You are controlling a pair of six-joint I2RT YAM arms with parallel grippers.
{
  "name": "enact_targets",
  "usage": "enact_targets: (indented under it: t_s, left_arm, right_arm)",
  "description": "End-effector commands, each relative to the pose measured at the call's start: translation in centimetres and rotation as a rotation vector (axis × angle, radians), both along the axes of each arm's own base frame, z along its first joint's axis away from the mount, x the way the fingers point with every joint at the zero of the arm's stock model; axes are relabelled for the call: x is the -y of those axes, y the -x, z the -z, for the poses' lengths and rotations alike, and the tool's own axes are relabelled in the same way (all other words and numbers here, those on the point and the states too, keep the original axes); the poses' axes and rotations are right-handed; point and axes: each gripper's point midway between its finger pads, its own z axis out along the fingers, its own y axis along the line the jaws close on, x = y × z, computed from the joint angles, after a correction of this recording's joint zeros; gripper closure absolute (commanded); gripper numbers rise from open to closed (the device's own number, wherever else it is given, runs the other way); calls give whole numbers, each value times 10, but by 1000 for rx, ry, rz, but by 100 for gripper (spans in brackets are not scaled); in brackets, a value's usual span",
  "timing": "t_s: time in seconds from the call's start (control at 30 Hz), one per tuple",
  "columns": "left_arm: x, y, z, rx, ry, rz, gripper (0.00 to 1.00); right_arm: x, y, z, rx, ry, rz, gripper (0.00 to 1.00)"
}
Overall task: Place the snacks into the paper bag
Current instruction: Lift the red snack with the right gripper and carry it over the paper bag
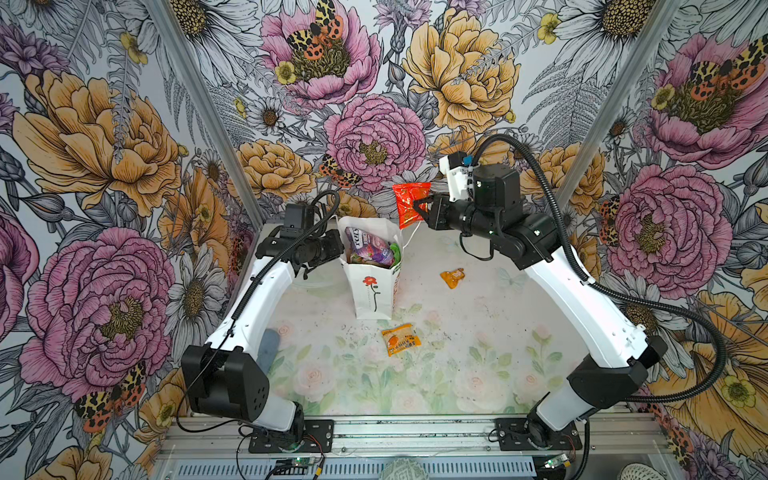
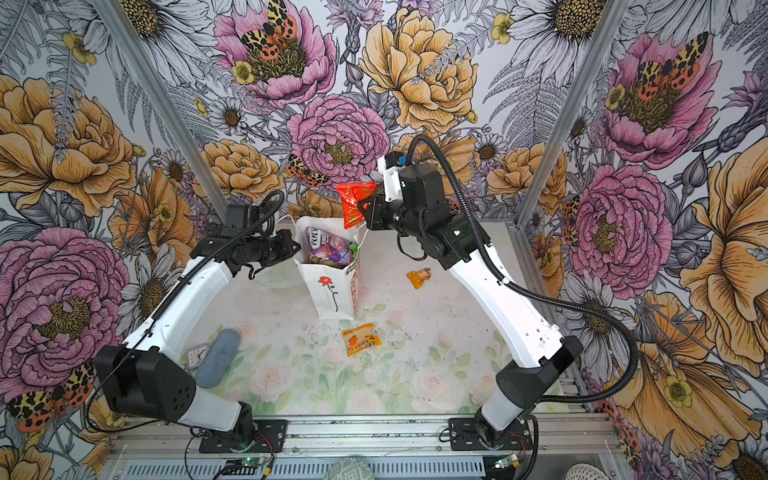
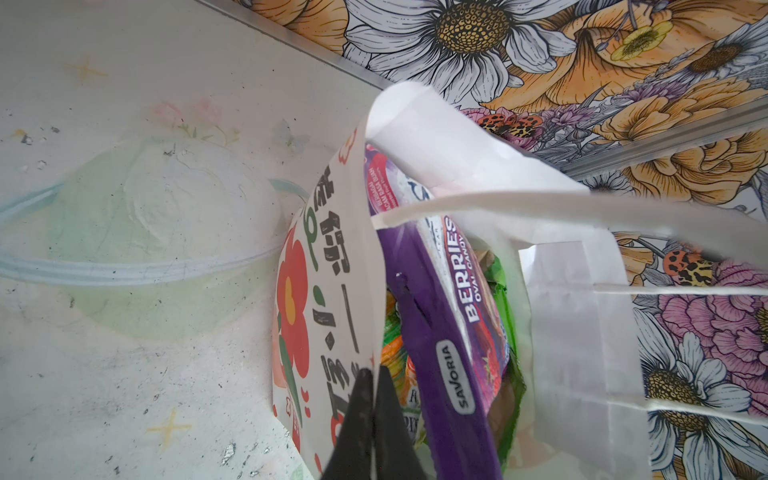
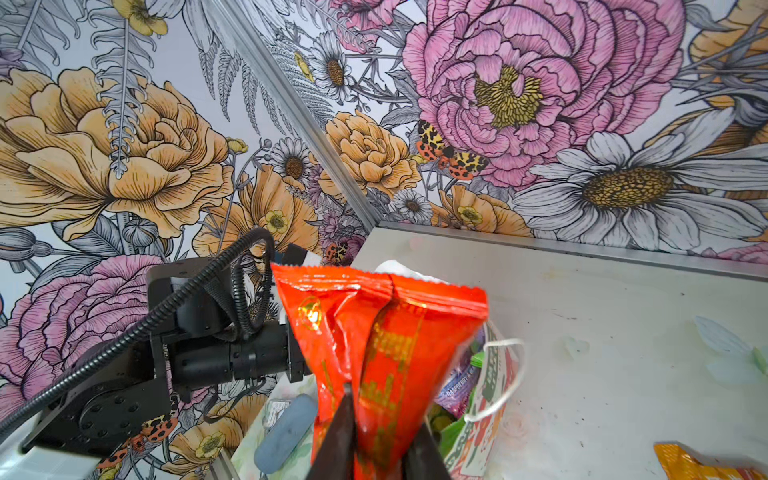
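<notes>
The white paper bag (image 1: 360, 303) (image 2: 326, 301) with a red rose stands upright mid-table in both top views. A purple pouch (image 1: 370, 249) (image 3: 440, 332) and a green chip bag (image 3: 505, 291) sit among the snacks inside it. My left gripper (image 1: 338, 246) (image 3: 372, 374) is shut on the bag's left wall at the rim. The right gripper (image 1: 419, 205) (image 4: 384, 415) is shut on a red packet (image 1: 409, 203) (image 4: 374, 332), which hangs above the bag's right rear rim. A small orange packet (image 1: 452, 277) and an orange-yellow packet (image 1: 400, 340) lie on the table.
A blue-grey oblong object (image 2: 218, 357) and a small clock (image 2: 195, 356) lie near the left arm's base. A ringed planet is printed on the table top left of the bag. Flowered walls close in the back and both sides. The bag's cord handle (image 4: 498, 374) hangs at its right side.
</notes>
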Motion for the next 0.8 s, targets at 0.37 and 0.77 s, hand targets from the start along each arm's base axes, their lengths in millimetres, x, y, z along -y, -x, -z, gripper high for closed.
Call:
enact_targets:
  t_s: [0.37, 0.77]
  left_arm:
    - [8, 3, -23, 79, 22, 30, 98]
    - [10, 4, -25, 82, 27, 34, 98]
  right_arm:
    - [-66, -16, 52, -80, 100, -56, 80]
    - [-78, -50, 111, -162, 213, -9, 80]
